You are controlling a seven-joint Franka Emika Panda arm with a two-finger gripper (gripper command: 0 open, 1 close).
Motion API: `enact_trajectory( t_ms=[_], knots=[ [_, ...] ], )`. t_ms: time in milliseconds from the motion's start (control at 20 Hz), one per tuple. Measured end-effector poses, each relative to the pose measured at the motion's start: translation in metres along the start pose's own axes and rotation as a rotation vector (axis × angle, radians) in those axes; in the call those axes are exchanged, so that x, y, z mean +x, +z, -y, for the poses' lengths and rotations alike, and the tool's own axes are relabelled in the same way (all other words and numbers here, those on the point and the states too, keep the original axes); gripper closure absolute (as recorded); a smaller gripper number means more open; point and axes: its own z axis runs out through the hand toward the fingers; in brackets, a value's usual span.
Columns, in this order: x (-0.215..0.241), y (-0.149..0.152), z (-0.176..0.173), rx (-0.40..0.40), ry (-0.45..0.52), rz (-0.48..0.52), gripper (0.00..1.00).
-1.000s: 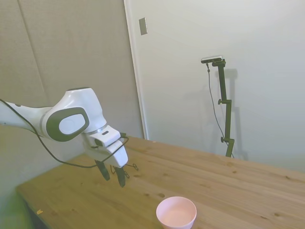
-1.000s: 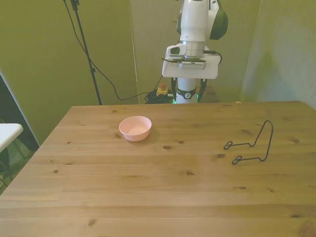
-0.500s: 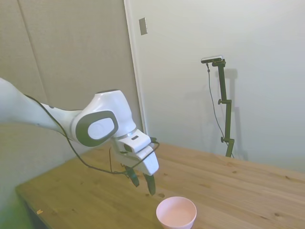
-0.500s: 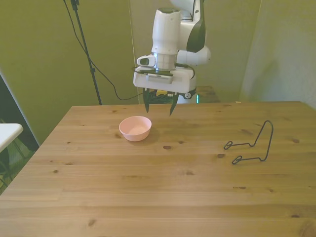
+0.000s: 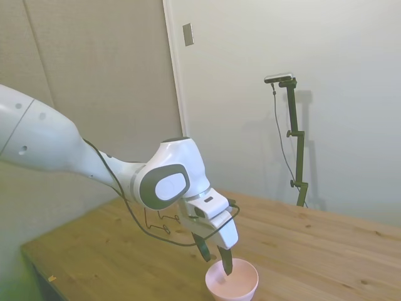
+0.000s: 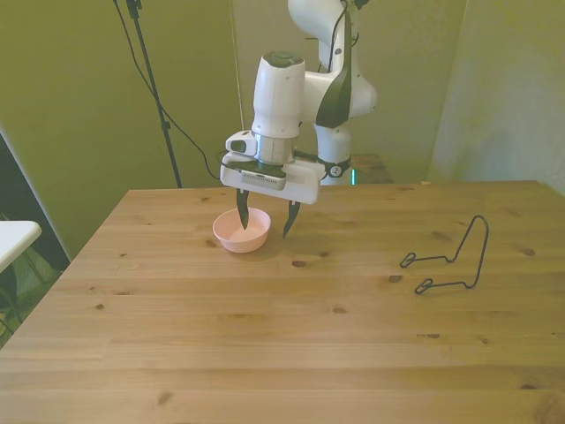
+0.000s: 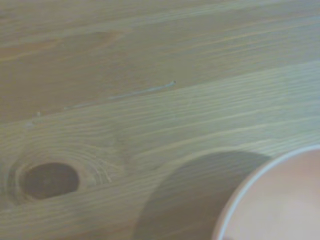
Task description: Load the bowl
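One pale pink bowl [image 6: 242, 230] sat on the wooden table [image 6: 265, 336], well apart from a black wire stand [image 6: 450, 256], while the gripper [image 6: 265, 219] hung spread wide, one finger [image 6: 242, 217] inside the bowl.

I count one bowl [image 6: 242, 230], pale pink, and it's the only bowl on my screens. One black wire stand [image 6: 451, 258] sits off toward the front view's right, and that's the single one of its kind. One wooden table [image 6: 282, 353] under it all. One white arm [image 6: 305, 84] in shot, carrying one gripper [image 6: 265, 223] with two dark fingers [image 6: 242, 217]. On my wrist feed I pick out one dark knot [image 7: 50, 180] in the wood.
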Motion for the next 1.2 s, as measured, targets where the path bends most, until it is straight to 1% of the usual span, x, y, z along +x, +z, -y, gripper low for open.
enact_trajectory(
  t_ms=[50, 200, 800, 1200],
  knots=[
    [0.001, 0.004, 0.001, -0.004, 0.0, 0.003, 1.0],
    [0.0, 0.009, 0.003, -0.011, -0.003, 0.009, 1.0],
    [-0.007, 0.012, 0.01, 0.012, 0.018, 0.045, 1.0],
    [-0.009, 0.013, 0.012, 0.018, 0.016, 0.054, 1.0]
  ],
)
